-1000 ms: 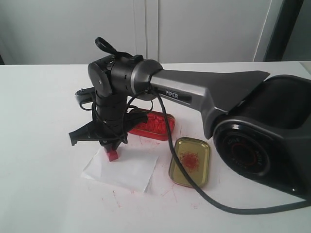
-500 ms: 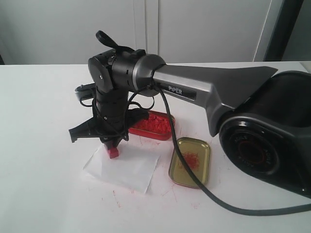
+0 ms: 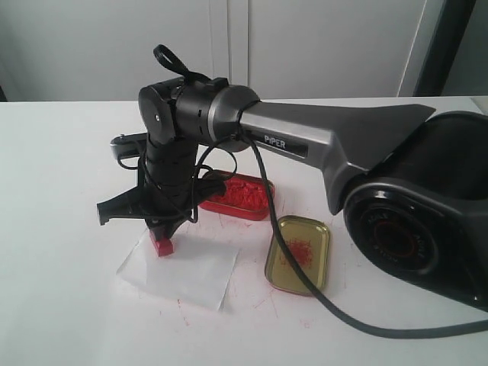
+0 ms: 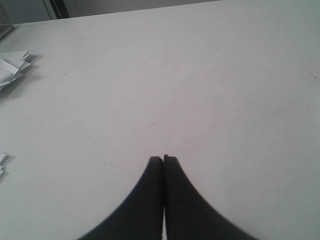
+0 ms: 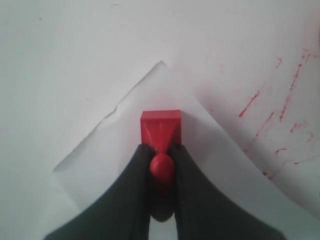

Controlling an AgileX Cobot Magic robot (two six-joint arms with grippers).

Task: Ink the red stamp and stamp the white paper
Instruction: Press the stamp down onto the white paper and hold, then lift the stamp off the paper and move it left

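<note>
- Grip: right gripper (image 5: pixel 161 150) clamped on thin handle of red stamp (image 5: pixel 161 127), one finger either side, pointing straight down.
- Stamp place: square block directly under gripper, handle axis upright, base on or just above white paper (image 3: pixel 191 271); contact likely, not confirmable.
- Paper place: on table, near-left of red tin (image 3: pixel 240 197), left of gold lid (image 3: pixel 299 255); stamp block by paper's far-left corner, not centre.
- Key relation: paper straight below block, so next move judged purely vertical, press down then lift, no sideways travel needed.
- Risk: clipped print, given closeness to paper edge.
- Left gripper (image 4: pixel 163 159): fingers together, empty, over table (image 4: pixel 200 75) with no stamp in its view, only white paper at the left edge; right arm alone in place for the press.
</note>
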